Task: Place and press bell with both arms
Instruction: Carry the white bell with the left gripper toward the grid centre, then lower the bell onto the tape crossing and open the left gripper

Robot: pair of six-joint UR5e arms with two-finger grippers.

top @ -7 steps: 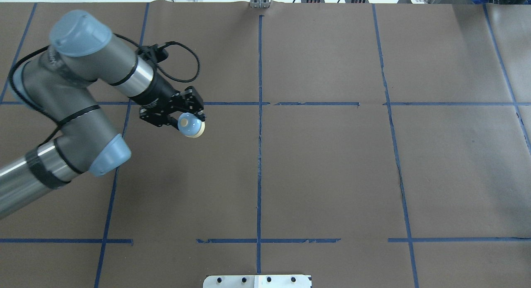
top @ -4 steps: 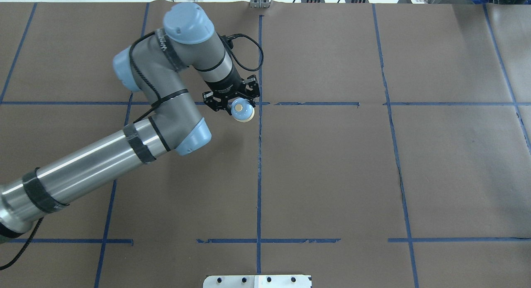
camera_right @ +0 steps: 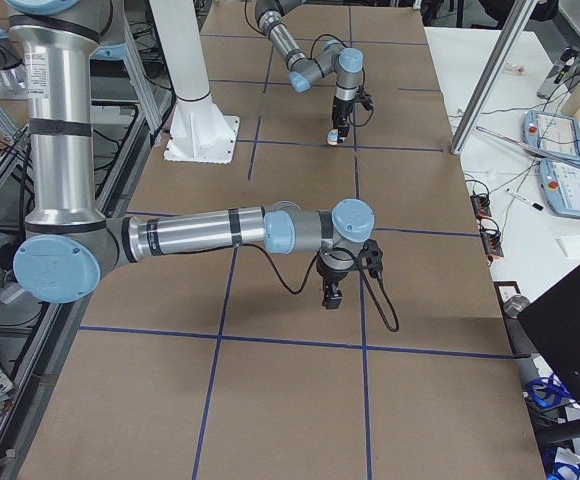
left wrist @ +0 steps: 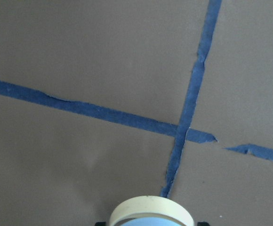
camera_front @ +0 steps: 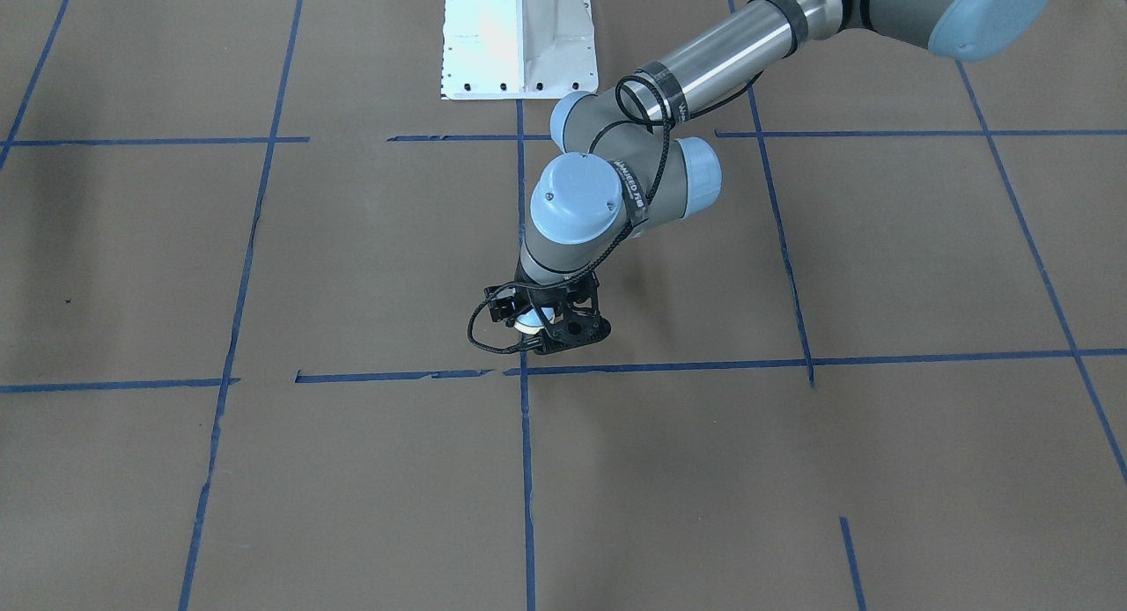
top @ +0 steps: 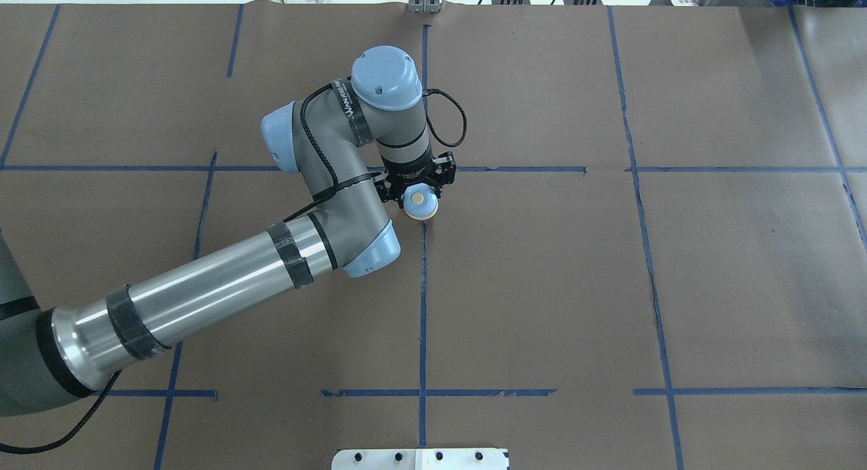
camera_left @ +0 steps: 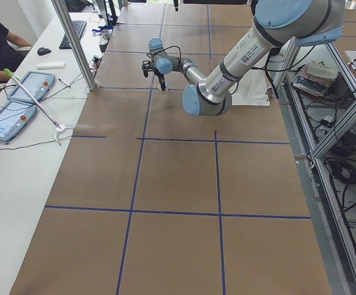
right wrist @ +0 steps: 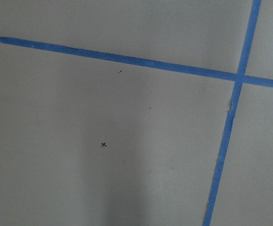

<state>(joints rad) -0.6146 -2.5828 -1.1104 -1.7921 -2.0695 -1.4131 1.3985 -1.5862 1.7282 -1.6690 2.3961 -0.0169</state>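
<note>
The bell (top: 420, 210), a light blue dome with a cream button and base, sits between the jaws of my left gripper (top: 417, 187). The gripper is shut on it and holds it just above the brown paper, beside the crossing of the middle tape lines. The front-facing view shows the gripper (camera_front: 550, 327) pointing down with the bell (camera_front: 531, 323) partly hidden. The left wrist view shows only the bell's cream rim (left wrist: 151, 211) and a little of its blue dome. My right gripper (camera_right: 329, 291) shows in the exterior right view, low over the table. I cannot tell whether it is open or shut.
Blue tape lines (top: 423, 307) divide the brown paper into squares. The white pedestal base (camera_front: 518, 39) stands at the robot's side of the table. A side table with tablets (camera_left: 18, 92) and a metal post (camera_left: 73, 43) stand at the far edge.
My left arm has swung to the right with the bell in its gripper, from the left part of the table to the middle tape line.
</note>
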